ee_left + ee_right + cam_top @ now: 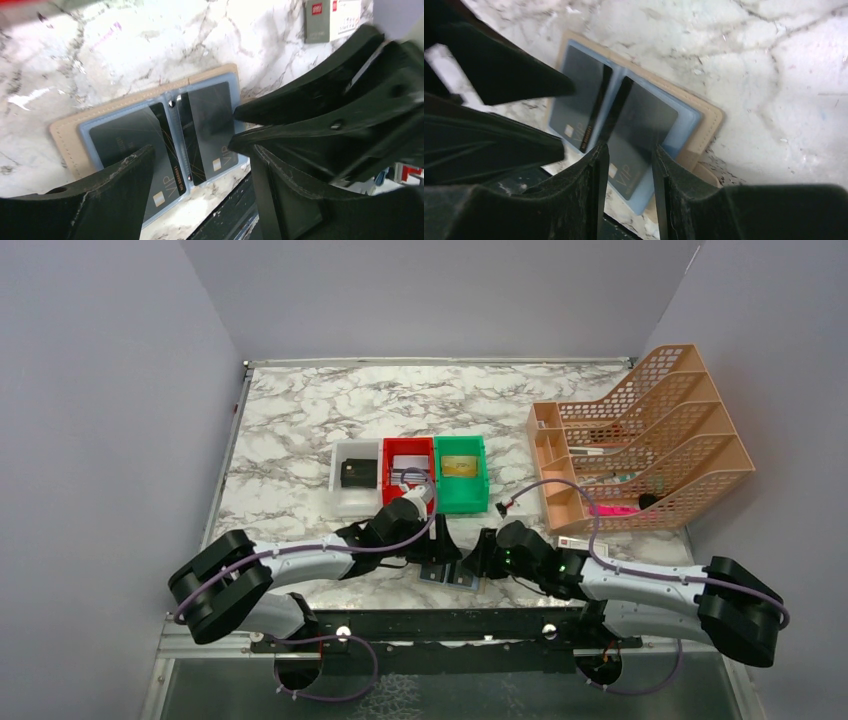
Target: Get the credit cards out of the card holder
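Note:
The tan card holder (450, 576) lies open and flat at the table's front edge. Its blue sleeves hold two dark grey credit cards marked VIP, one on the left (130, 140) and one on the right (212, 120). My left gripper (200, 150) hovers open over the left half with nothing between its fingers. My right gripper (628, 150) stands part open, its fingertips (599, 152) astride the right card (644, 125) near the holder's tan rim (709, 120). It grips nothing that I can see. Both cards sit inside their sleeves.
White (357, 475), red (408, 468) and green (461, 472) bins stand in a row behind the holder. An orange file rack (645, 440) fills the right side. A small white box (575, 540) lies by the right arm. The black front rail (440, 625) runs just below the holder.

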Motion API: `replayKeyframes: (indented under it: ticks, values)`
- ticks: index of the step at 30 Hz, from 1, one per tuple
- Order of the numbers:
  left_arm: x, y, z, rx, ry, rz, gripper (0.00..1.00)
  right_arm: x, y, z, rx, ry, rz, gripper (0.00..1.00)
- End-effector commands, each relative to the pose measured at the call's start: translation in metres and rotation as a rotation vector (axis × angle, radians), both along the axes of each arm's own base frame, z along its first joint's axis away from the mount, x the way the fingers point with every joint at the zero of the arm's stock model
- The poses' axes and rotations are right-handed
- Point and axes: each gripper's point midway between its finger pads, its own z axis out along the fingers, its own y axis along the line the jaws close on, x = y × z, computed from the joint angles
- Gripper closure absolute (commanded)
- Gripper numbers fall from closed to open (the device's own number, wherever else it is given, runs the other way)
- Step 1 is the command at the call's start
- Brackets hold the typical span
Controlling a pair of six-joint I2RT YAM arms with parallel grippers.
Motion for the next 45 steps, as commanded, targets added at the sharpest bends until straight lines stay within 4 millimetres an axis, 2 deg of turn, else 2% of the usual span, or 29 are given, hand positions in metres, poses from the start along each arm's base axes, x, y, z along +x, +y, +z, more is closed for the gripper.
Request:
replayKeyframes:
  ticks: [1,4,8,11,16,21,37,45]
  values:
    - [0.01,0.007,0.011,0.006,-0.066,0.048,0.27,-0.001,-0.004,-0.012,-0.063,0.08,-0.051,0.57]
    - [0.009,0.008,0.011,0.004,-0.07,0.041,0.26,-0.002,-0.013,-0.026,-0.122,0.115,-0.093,0.57]
    - [0.007,0.002,0.013,-0.01,-0.073,0.007,0.26,-0.007,-0.005,-0.03,-0.088,0.124,-0.044,0.57]
    - [0.005,-0.003,0.011,-0.018,-0.065,-0.022,0.26,-0.007,-0.012,-0.04,-0.12,0.157,-0.098,0.6]
    - [-0.001,-0.003,-0.001,0.004,-0.038,-0.056,0.27,-0.001,-0.027,-0.044,-0.164,0.156,-0.187,0.61]
    - [-0.006,-0.003,-0.014,0.021,-0.011,-0.079,0.28,-0.003,-0.024,-0.044,-0.123,0.157,-0.179,0.6]
    - [-0.015,0.0,-0.038,0.051,0.058,-0.079,0.45,-0.009,-0.031,-0.058,-0.139,0.182,-0.182,0.6]
    - [-0.017,0.001,-0.043,0.05,0.065,-0.065,0.59,-0.01,-0.034,-0.061,-0.15,0.183,-0.186,0.6]
